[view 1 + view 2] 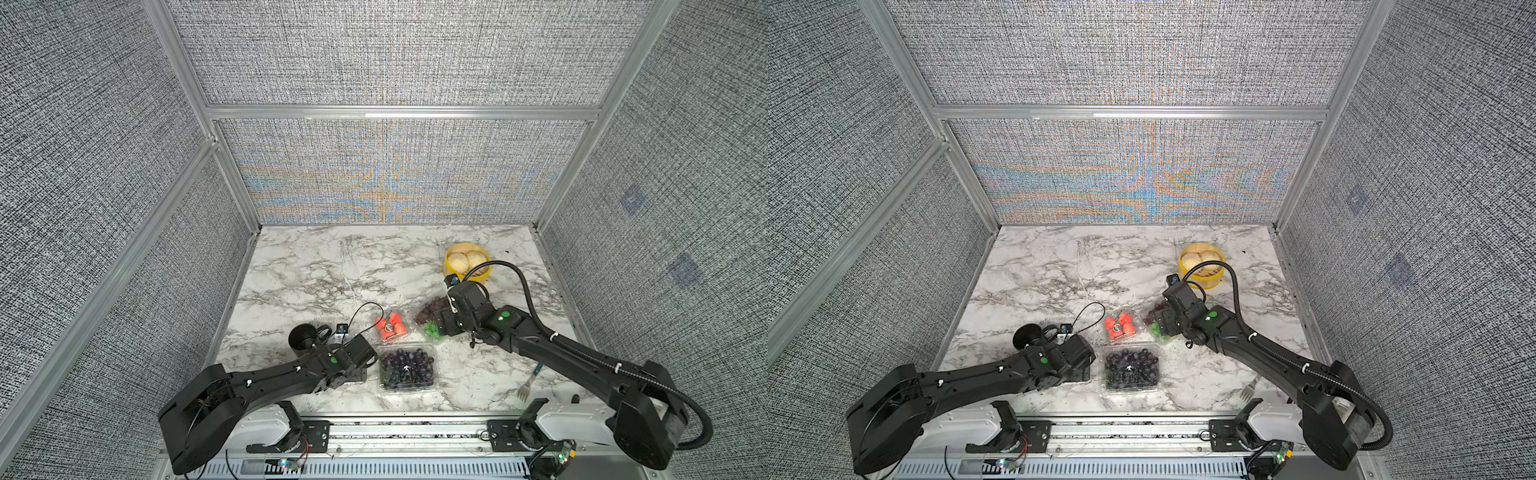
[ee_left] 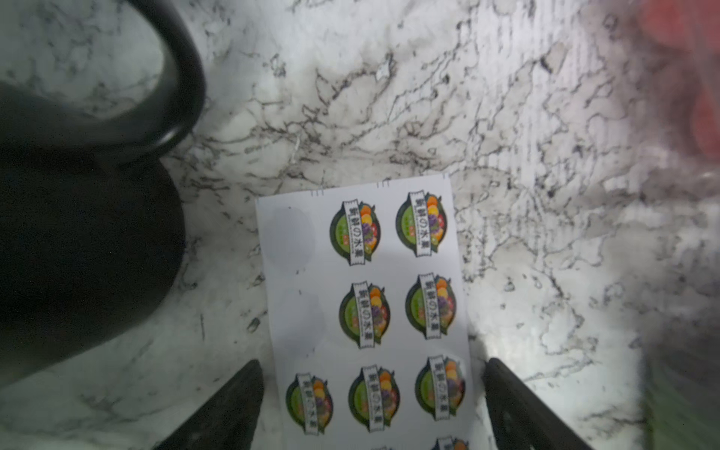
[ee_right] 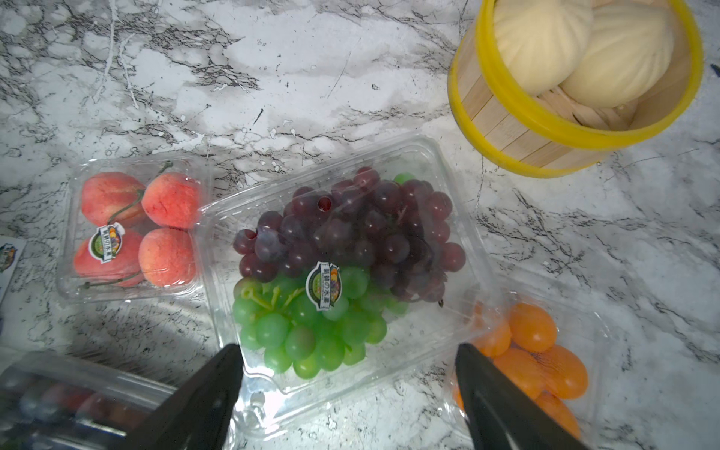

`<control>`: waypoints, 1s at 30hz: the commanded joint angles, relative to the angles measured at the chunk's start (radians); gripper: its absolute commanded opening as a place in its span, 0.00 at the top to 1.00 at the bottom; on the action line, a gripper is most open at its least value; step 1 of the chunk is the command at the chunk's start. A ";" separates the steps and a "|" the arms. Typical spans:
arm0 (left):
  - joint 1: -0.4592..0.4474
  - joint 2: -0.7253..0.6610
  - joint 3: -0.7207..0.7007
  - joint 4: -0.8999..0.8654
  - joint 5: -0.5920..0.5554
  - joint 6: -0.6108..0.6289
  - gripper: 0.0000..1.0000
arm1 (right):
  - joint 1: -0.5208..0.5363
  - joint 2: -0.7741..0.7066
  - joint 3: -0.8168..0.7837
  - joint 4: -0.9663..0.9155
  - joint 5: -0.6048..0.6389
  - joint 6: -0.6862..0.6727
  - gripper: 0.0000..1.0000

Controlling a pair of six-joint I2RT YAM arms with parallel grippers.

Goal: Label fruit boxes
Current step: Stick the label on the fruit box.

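Note:
In the right wrist view my right gripper (image 3: 348, 374) is open, its black fingers (image 3: 202, 397) straddling the near end of the purple-and-green grape box (image 3: 343, 269), which has a round sticker on its lid. Left of it lies the red-fruit box (image 3: 132, 228), also stickered. The orange-fruit box (image 3: 533, 350) sits by the other finger. The dark-purple grape box (image 1: 407, 365) lies nearer the front in both top views. My left gripper (image 2: 372, 389) is open over the white sticker sheet (image 2: 366, 311), one finger on each side of it.
A yellow steamer basket (image 1: 449, 262) with pale buns stands at the back right. A black cup (image 1: 302, 337) sits beside the left wrist. A fork (image 1: 530, 380) lies near the front right edge. Grey walls enclose three sides of the table.

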 commanded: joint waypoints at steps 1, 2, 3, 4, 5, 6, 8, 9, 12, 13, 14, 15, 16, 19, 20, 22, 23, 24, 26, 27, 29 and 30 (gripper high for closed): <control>-0.013 0.058 -0.003 -0.093 -0.007 -0.024 0.13 | 0.001 -0.010 -0.006 0.022 -0.015 -0.008 0.11; -0.014 0.068 0.002 -0.121 -0.012 -0.043 0.13 | 0.001 -0.012 -0.009 0.019 -0.013 -0.007 0.11; -0.014 0.080 0.014 -0.166 -0.011 -0.095 0.14 | 0.001 -0.017 -0.010 0.017 -0.013 -0.005 0.11; -0.022 0.093 0.018 -0.166 0.010 -0.096 0.16 | 0.001 -0.022 -0.014 0.019 -0.017 -0.004 0.11; -0.024 0.111 0.020 -0.165 0.025 -0.095 0.17 | 0.001 -0.027 -0.019 0.024 -0.020 -0.004 0.11; -0.028 0.135 0.023 -0.163 0.030 -0.096 0.21 | 0.001 -0.031 -0.022 0.028 -0.026 -0.004 0.11; -0.038 0.198 0.040 -0.173 0.033 -0.108 0.29 | 0.001 -0.043 -0.028 0.031 -0.039 -0.005 0.11; -0.041 0.234 0.060 -0.196 0.036 -0.120 0.35 | 0.002 -0.051 -0.032 0.033 -0.042 -0.005 0.11; -0.043 0.291 0.076 -0.187 0.037 -0.116 0.52 | 0.002 -0.078 -0.047 0.044 -0.052 -0.006 0.11; -0.043 0.292 0.076 -0.183 0.038 -0.111 0.56 | 0.003 -0.086 -0.052 0.048 -0.055 -0.008 0.11; -0.043 0.289 0.079 -0.184 0.036 -0.108 0.62 | 0.004 -0.092 -0.055 0.053 -0.057 -0.008 0.11; -0.043 0.276 0.080 -0.186 0.036 -0.104 0.73 | 0.004 -0.099 -0.057 0.057 -0.065 -0.010 0.11; -0.043 0.256 0.078 -0.185 0.036 -0.104 0.80 | 0.004 -0.102 -0.058 0.060 -0.077 -0.012 0.11; -0.044 0.192 0.088 -0.226 0.027 -0.097 0.77 | 0.005 -0.109 -0.062 0.075 -0.110 -0.018 0.11; -0.043 0.174 0.099 -0.244 0.022 -0.089 0.69 | 0.004 -0.110 -0.063 0.082 -0.122 -0.020 0.11; -0.044 0.127 0.130 -0.291 -0.010 -0.080 0.42 | 0.004 -0.109 -0.064 0.094 -0.135 -0.024 0.11; -0.043 0.105 0.142 -0.303 -0.020 -0.076 0.35 | 0.004 -0.108 -0.064 0.097 -0.140 -0.026 0.11; -0.043 0.084 0.152 -0.303 -0.025 -0.065 0.30 | 0.004 -0.106 -0.064 0.097 -0.140 -0.028 0.11; -0.043 0.056 0.167 -0.277 -0.015 -0.032 0.26 | 0.004 -0.103 -0.063 0.098 -0.139 -0.032 0.11; -0.043 0.047 0.174 -0.270 -0.010 -0.025 0.25 | 0.004 -0.104 -0.065 0.098 -0.139 -0.034 0.11; -0.043 0.053 0.200 -0.305 -0.010 -0.019 0.23 | 0.004 -0.105 -0.069 0.101 -0.140 -0.034 0.11; -0.043 0.058 0.212 -0.340 -0.020 -0.030 0.22 | 0.004 -0.105 -0.069 0.099 -0.142 -0.036 0.11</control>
